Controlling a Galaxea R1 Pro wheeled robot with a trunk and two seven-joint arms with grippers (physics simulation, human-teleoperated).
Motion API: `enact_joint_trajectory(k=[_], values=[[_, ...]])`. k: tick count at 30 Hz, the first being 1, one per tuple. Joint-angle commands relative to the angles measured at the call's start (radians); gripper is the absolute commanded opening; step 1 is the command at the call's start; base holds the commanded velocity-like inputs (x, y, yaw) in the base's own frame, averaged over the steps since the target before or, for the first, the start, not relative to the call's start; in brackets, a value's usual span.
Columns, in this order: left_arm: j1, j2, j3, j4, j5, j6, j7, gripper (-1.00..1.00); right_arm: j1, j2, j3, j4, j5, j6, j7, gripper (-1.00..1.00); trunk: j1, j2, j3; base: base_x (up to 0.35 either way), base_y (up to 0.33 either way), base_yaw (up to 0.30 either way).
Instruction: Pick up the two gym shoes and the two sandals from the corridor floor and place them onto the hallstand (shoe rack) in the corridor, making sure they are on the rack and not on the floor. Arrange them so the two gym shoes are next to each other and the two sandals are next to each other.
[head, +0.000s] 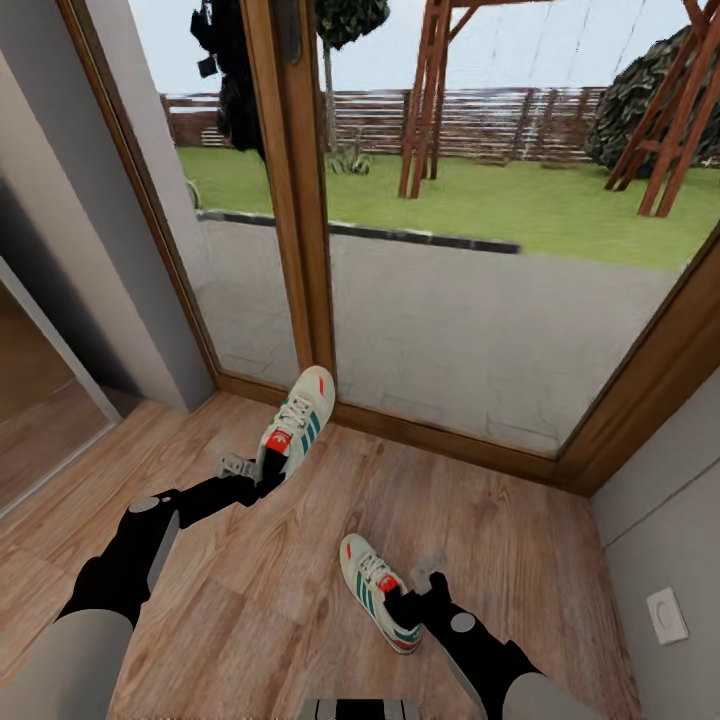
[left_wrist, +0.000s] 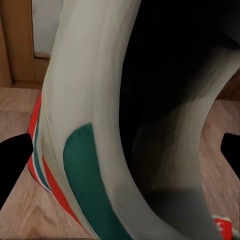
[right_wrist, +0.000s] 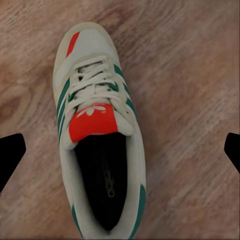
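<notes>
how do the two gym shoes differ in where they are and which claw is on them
The far gym shoe is held up off the floor, with the left claw at its heel. The near gym shoe lies on open corridor floor, with the right claw beside it. Both are white with green stripes and red tongue labels.

Pale grey forearms, black wrist segments with round grey caps.

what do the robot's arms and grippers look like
Both arms have pale grey upper sections, then black segments with a round grey cap at a joint. The left gripper and right gripper are black. In the wrist views, the black fingertips taper to blunt points. No cables or markings are visible.
</notes>
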Motion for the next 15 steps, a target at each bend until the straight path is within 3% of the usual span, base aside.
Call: enact_joint_trajectory(k=[1,4,9,15], values=[[-0.001,-0.001,0.004,-0.002,-0.003,0.008,-0.007,-1.0,-0.001,0.0,-0.004,0.001,0.011,-0.003,0.002,1.0,0.0,-0.001,-0.006,0.0,0.0,0.0],[-0.001,-0.001,0.004,-0.002,-0.003,0.008,-0.007,-1.0,-0.001,0.0,-0.003,0.001,0.011,-0.003,0.002,1.0,0.001,-0.001,-0.023,0.0,0.0,0.0],[-0.001,-0.001,0.004,-0.002,-0.003,0.008,-0.007,-1.0,-0.001,0.0,-0.003,0.002,0.011,-0.003,0.002,1.0,0.001,-0.001,-0.029,0.0,0.0,0.0],[-0.001,-0.001,0.004,-0.002,-0.003,0.008,-0.007,-1.0,-0.001,0.0,-0.004,-0.001,0.011,-0.003,0.002,1.0,0.004,-0.003,-0.061,0.0,0.0,0.0]])
